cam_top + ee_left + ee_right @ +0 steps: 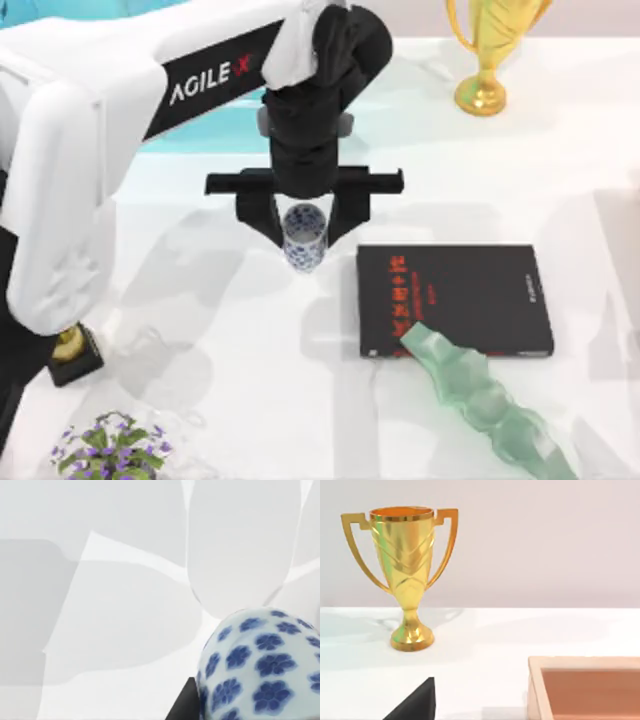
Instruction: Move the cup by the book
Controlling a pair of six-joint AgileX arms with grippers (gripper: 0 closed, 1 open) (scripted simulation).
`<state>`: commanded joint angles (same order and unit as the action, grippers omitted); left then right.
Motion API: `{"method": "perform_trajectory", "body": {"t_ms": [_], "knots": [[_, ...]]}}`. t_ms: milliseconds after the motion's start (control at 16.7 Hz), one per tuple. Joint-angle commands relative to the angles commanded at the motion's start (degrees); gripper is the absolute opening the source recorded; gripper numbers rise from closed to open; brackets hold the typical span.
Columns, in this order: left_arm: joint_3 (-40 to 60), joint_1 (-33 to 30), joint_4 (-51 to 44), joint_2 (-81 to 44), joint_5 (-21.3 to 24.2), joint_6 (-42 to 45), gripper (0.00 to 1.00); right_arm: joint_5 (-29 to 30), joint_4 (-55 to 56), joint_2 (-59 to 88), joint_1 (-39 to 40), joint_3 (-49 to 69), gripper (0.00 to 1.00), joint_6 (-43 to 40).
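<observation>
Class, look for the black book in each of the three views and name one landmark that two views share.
Top view: the book lies right of centre, beside the cup.
Left wrist view: the book is not in view.
Right wrist view: the book is not in view.
Shared landmark: the gold trophy.

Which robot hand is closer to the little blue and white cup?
The left hand. Its fingers sit on either side of the cup, just left of the book. The right arm is parked away from the cup, its wrist view facing a gold trophy.
</observation>
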<state>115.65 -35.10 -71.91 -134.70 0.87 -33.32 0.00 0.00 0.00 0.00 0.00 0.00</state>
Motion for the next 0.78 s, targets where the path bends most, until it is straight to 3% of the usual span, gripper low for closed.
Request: {"method": "perform_trajectory", "body": {"t_ms": [240,780], "knots": [[-0.29,-0.01,0.27,0.01,0.01,0.00,0.00,0.00,0.00,0.00,0.00,0.00,1.00,0.00],[-0.29,-0.01,0.27,0.01,0.01,0.00,0.68,0.00,0.00,0.00,0.00,0.00,1.00,0.00]]}}
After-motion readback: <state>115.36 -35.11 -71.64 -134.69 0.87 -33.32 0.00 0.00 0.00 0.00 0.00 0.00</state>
